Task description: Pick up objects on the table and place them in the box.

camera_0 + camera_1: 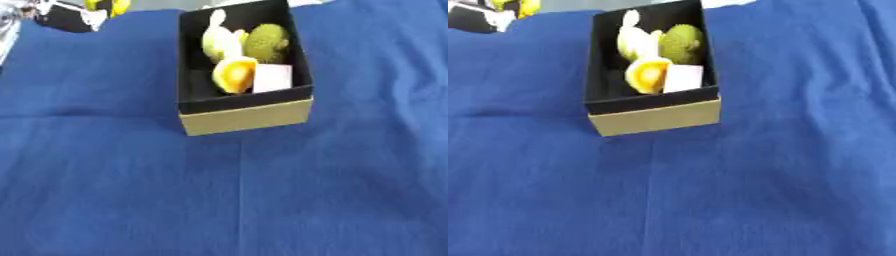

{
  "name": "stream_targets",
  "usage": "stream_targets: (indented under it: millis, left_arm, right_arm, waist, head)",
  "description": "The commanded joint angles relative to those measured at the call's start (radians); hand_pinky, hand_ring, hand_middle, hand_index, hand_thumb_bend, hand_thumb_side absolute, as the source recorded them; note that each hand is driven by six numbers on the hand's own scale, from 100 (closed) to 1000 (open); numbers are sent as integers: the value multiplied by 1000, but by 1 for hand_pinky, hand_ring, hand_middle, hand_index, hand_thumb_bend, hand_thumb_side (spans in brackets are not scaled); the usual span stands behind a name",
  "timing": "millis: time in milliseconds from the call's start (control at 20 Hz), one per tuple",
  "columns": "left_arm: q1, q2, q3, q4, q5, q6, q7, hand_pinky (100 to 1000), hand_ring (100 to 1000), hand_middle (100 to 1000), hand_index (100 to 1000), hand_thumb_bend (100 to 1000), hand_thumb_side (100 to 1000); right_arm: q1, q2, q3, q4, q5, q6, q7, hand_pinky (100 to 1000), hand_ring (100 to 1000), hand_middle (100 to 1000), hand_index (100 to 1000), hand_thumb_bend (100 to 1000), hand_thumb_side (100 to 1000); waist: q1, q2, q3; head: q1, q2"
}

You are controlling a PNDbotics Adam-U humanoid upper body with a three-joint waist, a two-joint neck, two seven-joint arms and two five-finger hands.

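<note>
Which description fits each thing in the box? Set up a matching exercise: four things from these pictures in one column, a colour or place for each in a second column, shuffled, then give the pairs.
Things:
1. bumpy round item
2. flat block
3. box
4. tablecloth

Descriptions:
A. blue, spread under everything
B. green, in the box's far right corner
C. black inside, tan outside
D. pale, in the box's near right corner

Pairs: 1-B, 2-D, 3-C, 4-A
</note>
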Motion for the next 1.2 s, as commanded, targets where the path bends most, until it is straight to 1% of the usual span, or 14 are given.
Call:
stream_targets:
  millis: [50,200,350,650,800,850,900,950,1050,1100,1200]
  left_arm:
    - [-49,-37,-33,-86,70,4,-39,735,596,522,709,100,161]
    - [-74,-97,-81,-108,93,12,-84,738,602,532,717,100,149]
    - [-80,-141,-115,-84,81,15,-120,743,608,545,731,100,151]
    - [-88,-203,-139,9,63,14,-152,750,620,566,754,100,159]
    - [-87,-219,-144,54,58,8,-167,767,645,596,782,100,138]
    - [-87,-220,-142,70,57,4,-173,776,663,617,797,100,144]
    - [-86,-221,-140,87,57,0,-178,806,703,680,831,100,228]
    - [-86,-222,-137,104,59,-5,-189,833,762,756,879,100,395]
    - [-87,-222,-127,133,53,-17,-214,859,800,795,910,110,473]
    - [-87,-223,-118,143,49,-24,-217,863,805,799,916,124,488]
    - [-88,-224,-104,152,40,-33,-206,865,808,801,918,163,462]
  right_arm:
    - [-10,-31,-10,-15,-17,-3,9,752,777,720,782,100,528]
    - [-22,-35,-9,-15,-29,-6,20,752,777,720,782,100,528]
    - [-29,-36,-10,-15,-38,-7,26,752,777,720,782,100,529]
    - [-38,-30,-11,-15,-48,-4,28,751,777,720,782,100,530]
    - [-41,-27,-11,-15,-50,-3,29,751,777,720,782,100,530]
    - [-41,-27,-11,-15,-51,-3,29,751,777,720,782,100,530]
    - [-42,-26,-11,-15,-51,-3,29,751,777,720,782,100,529]
    - [-44,-26,-11,-15,-52,-3,29,751,777,720,782,100,531]
    - [-45,-24,-10,-15,-54,-2,31,751,777,720,782,100,531]
    - [-45,-22,-11,-15,-54,-2,31,751,777,720,782,100,531]
    - [-44,-20,-11,-15,-57,-1,30,750,777,719,782,100,532]
  waist:
    - [0,-30,-7]
    - [6,-32,-17]
    - [11,-31,-27]
    - [19,-26,-39]
    - [19,-24,-45]
    - [20,-23,-47]
    - [20,-22,-48]
    - [20,-22,-50]
    - [21,-21,-52]
    - [21,-21,-53]
    - [20,-22,-54]
  head:
    - [4,1]
    - [10,3]
    - [11,1]
    - [9,-1]
    - [8,0]
    - [7,2]
    - [6,3]
    - [5,4]
    - [2,4]
    - [1,4]
    - [-1,5]
